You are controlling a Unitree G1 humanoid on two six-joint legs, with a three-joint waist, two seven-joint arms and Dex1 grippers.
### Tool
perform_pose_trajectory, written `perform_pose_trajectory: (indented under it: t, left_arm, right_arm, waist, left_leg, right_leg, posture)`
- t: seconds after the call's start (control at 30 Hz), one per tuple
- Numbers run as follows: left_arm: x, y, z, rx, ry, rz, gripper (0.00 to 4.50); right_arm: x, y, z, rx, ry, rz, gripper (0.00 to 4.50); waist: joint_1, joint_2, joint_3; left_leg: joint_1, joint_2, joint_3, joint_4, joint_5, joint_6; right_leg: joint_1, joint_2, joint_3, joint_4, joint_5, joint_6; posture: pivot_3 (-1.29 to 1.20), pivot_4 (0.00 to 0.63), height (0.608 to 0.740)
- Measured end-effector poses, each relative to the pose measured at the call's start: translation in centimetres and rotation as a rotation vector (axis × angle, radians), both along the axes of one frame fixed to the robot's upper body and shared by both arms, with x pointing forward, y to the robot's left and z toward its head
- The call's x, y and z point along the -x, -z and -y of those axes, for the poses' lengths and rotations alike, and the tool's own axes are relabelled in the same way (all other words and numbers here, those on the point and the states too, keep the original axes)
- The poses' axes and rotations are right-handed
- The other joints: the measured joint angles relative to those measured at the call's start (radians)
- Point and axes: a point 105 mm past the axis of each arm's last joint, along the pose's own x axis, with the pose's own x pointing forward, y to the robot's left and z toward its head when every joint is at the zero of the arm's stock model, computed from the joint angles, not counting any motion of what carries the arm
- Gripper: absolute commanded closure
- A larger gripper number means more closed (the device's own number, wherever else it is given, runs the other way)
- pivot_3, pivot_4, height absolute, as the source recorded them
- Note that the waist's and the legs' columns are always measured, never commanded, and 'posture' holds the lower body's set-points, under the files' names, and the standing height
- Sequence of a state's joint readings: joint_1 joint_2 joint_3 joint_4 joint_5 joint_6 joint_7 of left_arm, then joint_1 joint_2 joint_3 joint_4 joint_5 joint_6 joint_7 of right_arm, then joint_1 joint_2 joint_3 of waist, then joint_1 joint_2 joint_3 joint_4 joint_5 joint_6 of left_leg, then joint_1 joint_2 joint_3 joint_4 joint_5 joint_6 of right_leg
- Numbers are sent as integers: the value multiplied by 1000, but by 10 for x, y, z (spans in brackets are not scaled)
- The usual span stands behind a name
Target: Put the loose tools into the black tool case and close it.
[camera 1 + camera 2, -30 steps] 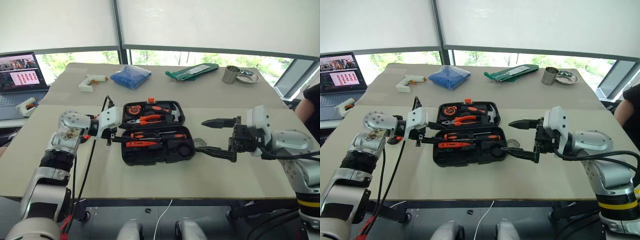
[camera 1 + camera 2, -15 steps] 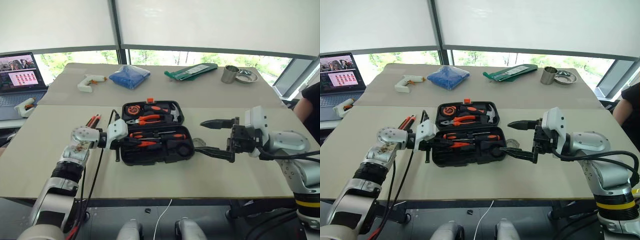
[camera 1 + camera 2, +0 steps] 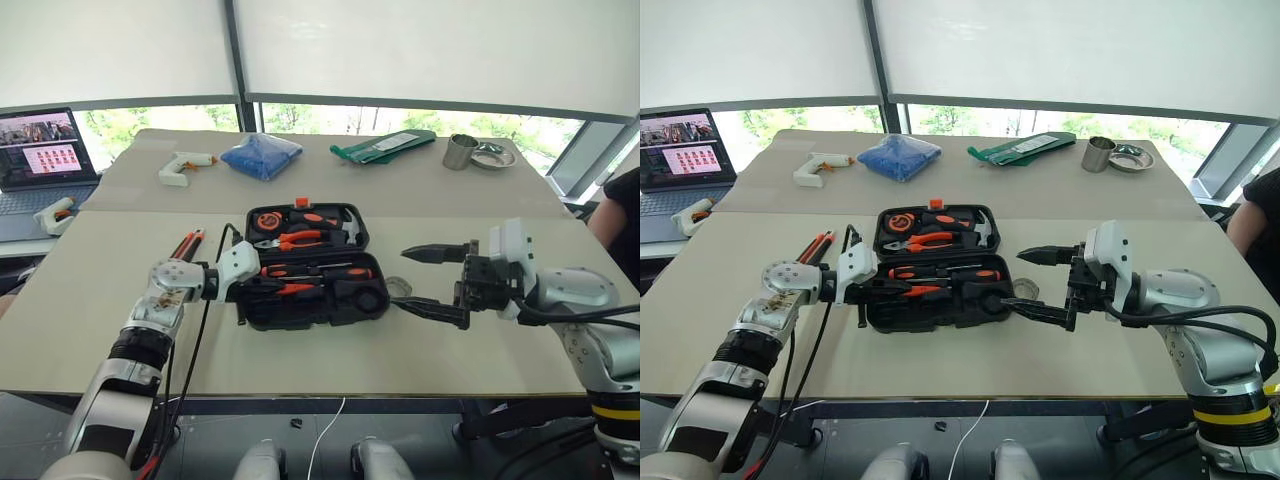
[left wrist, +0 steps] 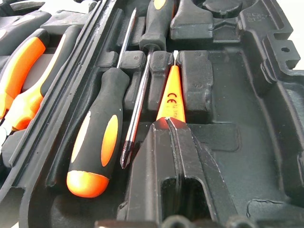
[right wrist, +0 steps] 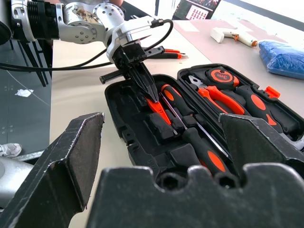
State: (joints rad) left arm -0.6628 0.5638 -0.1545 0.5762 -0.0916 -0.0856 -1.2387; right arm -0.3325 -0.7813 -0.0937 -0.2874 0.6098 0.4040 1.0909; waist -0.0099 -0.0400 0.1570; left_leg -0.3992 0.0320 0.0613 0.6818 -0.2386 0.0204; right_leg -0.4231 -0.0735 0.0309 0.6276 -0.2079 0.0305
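The black tool case [image 3: 300,318] lies open mid-table, lid flat at the back. Its front half holds two screwdrivers [image 4: 97,137], a black tape roll [image 3: 368,297] and the slim orange tester screwdriver [image 4: 171,92]. My left gripper [image 4: 167,122] reaches into the case's left end. It is shut, and its fingertips [image 5: 142,81] rest on the tester's near end. Another orange-and-black loose tool [image 3: 187,243] lies on the table left of the case. My right gripper [image 3: 402,278] hangs open just off the case's right end, holding nothing.
Pliers, a tape measure and a hammer sit in the lid. A small clear ring [image 3: 398,287] lies by the case's right edge. At the back are a white glue gun [image 3: 183,163], blue bag [image 3: 260,153], green pouch [image 3: 385,145], metal cup [image 3: 461,150] and a laptop [image 3: 45,160].
My left gripper has come down and to the right from the case's left edge into its front half, and its fingers have shut. The right arm has stayed put.
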Motion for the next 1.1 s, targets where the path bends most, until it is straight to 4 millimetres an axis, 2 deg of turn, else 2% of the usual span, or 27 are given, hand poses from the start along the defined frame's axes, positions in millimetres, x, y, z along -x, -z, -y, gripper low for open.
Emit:
perform_pose_trajectory:
  t: [0.17, 0.2, 0.27, 0.37, 0.43, 0.5, 0.6, 0.7, 0.8, 0.9, 1.0, 1.1]
  left_arm:
    - [3, -1, -7, 55, -46, 16, 4485]
    - [5, 0, -11, 86, -73, 16, 4088]
    - [10, -2, -20, 128, -113, 29, 3758]
    - [31, -9, -47, 261, -224, 57, 2646]
    - [48, -15, -77, 334, -353, 97, 1867]
    - [58, -18, -99, 344, -451, 120, 1149]
    - [81, -17, -133, 382, -639, 133, 13]
    - [109, 0, -182, 387, -935, 117, 13]
    - [131, 8, -217, 434, -1159, 120, 13]
    - [150, 20, -241, 445, -1300, 83, 13]
    - [149, 21, -244, 500, -1308, 58, 13]
    - [129, 10, -236, 507, -1235, 27, 13]
  right_arm:
    - [-1, 0, 0, -6, 1, 5, 0]
    - [-1, 0, 0, -9, 3, 10, 0]
    - [-2, -1, 0, -34, 3, 25, 0]
    - [-6, -8, 3, -125, 47, 76, 0]
    - [-6, -2, 9, -108, 75, 107, 0]
    - [-6, 6, 12, -94, 89, 115, 0]
    - [-5, 10, 7, -140, 80, 139, 0]
    - [-3, 14, 3, -222, 64, 108, 0]
    - [1, 18, -2, -266, 49, 81, 0]
    - [10, 25, -11, -306, 26, 64, 0]
    - [12, 23, -17, -339, 21, 79, 0]
    - [13, 17, -24, -350, 2, 105, 0]
  waist:
    - [-3, 1, 0]
    - [-6, 1, 0]
    - [-8, 0, 0]
    - [-17, 1, 0]
    - [-15, 0, 0]
    - [-8, 0, 0]
    - [-4, 0, 0]
    - [-4, 0, 0]
    - [3, 0, 0]
    - [4, 0, -1]
    - [8, 0, 0]
    - [14, -1, -1]
  left_leg:
    - [0, 1, 0, 0, 0, 0]
    - [0, 1, -1, 0, 0, 0]
    - [0, 2, -1, -1, 0, 0]
    - [0, 3, -3, -3, 0, 0]
    - [0, 3, -4, -4, -1, 0]
    - [0, 3, -3, -3, -1, 0]
    - [1, 3, -2, -3, -1, 0]
    - [1, 3, -2, -3, -1, 0]
    - [2, 3, -3, -3, -1, 0]
    - [2, 4, -2, -3, -1, -1]
    - [2, 4, -1, -3, -1, -1]
    - [2, 4, 1, -3, 0, -2]
  right_leg:
    - [-1, 0, 0, 0, 0, 0]
    - [-1, 0, 1, 0, 0, 0]
    - [-2, 1, 1, 0, 0, 0]
    - [-4, 0, 4, 1, 0, 0]
    - [-4, -2, 3, 1, 0, 0]
    - [-4, -3, 3, 0, 0, 0]
    - [-2, -4, 3, -2, 0, 1]
    - [-2, -4, 3, -2, 0, 1]
    - [-2, -4, 2, -2, 0, 0]
    - [-2, -4, 2, -2, -1, -1]
    - [-2, -4, 1, -1, -3, -4]
    - [-2, -3, 0, -1, -3, -5]
  posture:
    - [0, 150, 740]
    - [0, 150, 740]
    - [0, 150, 740]
    - [0, 150, 740]
    - [0, 150, 740]
    - [0, 150, 740]
    - [0, 150, 740]
    - [0, 150, 740]
    - [0, 150, 740]
    - [0, 150, 740]
    - [0, 150, 740]
    - [0, 150, 740]
